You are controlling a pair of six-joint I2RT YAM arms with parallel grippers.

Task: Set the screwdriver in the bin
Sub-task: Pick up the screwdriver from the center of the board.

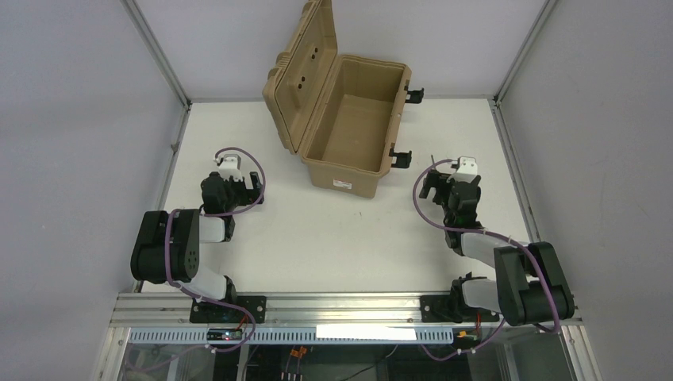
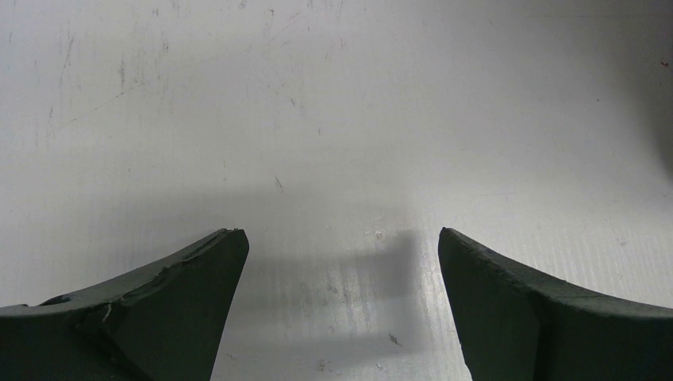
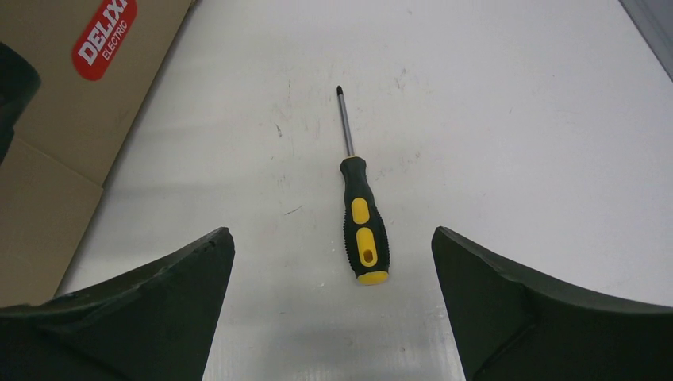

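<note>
Black-and-yellow handle lies just ahead of the right jaws

Right gripper (image 3: 332, 232) is spread wide and empty. The screwdriver (image 3: 355, 176) rests flat on the table (image 3: 516, 119) just beyond, centred between the fingers, handle end nearest, shaft running straight away, tip leaning slightly left toward the bin (image 3: 48, 167). Left gripper (image 2: 341, 238), also wide and empty, is well apart from it.

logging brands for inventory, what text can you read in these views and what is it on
"DELIX" (cut by the frame edge) over "ELECTRIC": red sticker on the bin, right wrist view.
The white label on the bin's front, top view: too small to read.
The screwdriver: no text seen.
</note>
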